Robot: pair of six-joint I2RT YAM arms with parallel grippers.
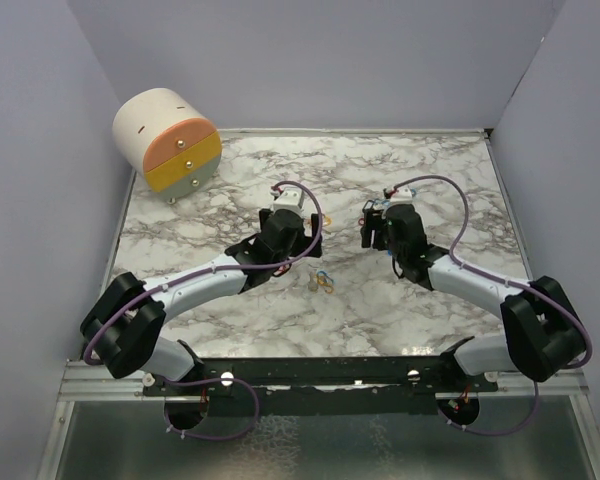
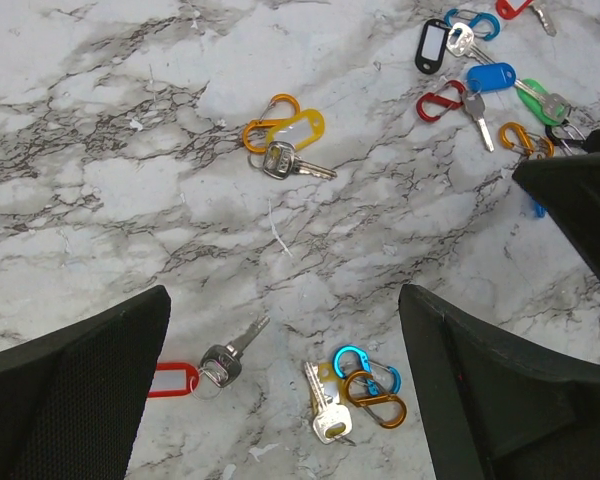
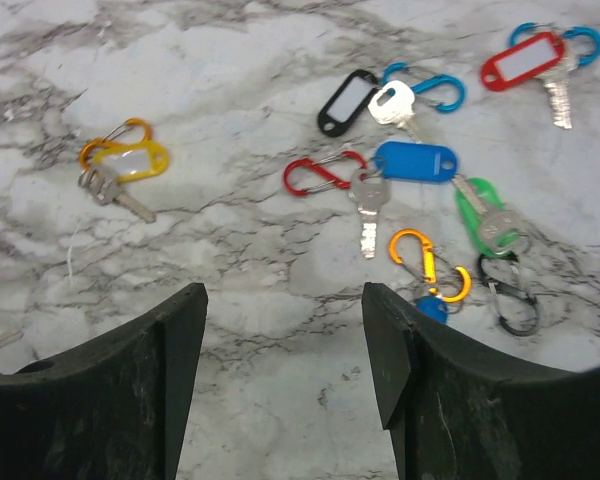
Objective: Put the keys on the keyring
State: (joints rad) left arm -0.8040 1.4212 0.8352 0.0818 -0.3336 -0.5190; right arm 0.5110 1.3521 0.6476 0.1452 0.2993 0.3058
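Marble-effect tabletop (image 1: 240, 170), white veined grey, with lilac walls on three sides.

**Task items:** keys, lying flat on the marble between the two arms.
- Loose group by the left gripper (image 2: 283, 295): yellow-tagged key (image 2: 295, 130) on an orange clip; red-tagged key (image 2: 180, 380); another yellow-tagged key (image 2: 325, 405) touching a blue carabiner (image 2: 352, 360) and an orange carabiner (image 2: 375, 400).
- Crowded group before the right gripper (image 3: 282, 290): black tag (image 3: 345, 100), blue tag (image 3: 415, 160), green tag (image 3: 475, 205), red tag (image 3: 525, 58), red carabiner (image 3: 320, 172).

**Grippers:** both spread wide, holding nothing.

**Hazards, as judged:** a flat key may skid on the slick surface under a closing finger. In the crowded group, a pinch could drag neighbours along.

**Clearance:** bare marble lies all round the first yellow-tagged key. The grippers are near each other, so a clash is possible. The drawer cabinet (image 1: 168, 140) sits well apart in the far-left corner.
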